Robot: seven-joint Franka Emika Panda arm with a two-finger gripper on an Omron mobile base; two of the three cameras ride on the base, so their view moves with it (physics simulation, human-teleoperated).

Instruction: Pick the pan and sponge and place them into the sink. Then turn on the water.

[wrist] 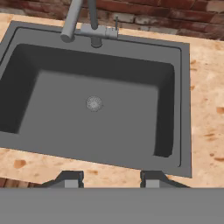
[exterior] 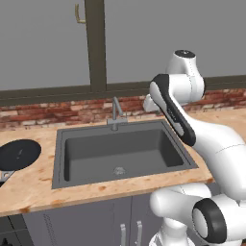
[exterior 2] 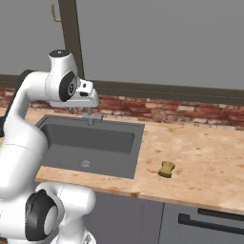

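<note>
One flat black pan [exterior: 18, 154] (grey handle) lies left of the sink [exterior: 60, 158]; tool [wrist: 112, 178] parted, holding nothing.

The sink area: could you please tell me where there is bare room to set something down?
The sink basin is bare around its drain. The counter right of the sink is open between the brick wall and the front edge, save for the sponge. Left of the sink it is tighter: the pan takes most of that strip. The faucet crowds the back rim.
</note>
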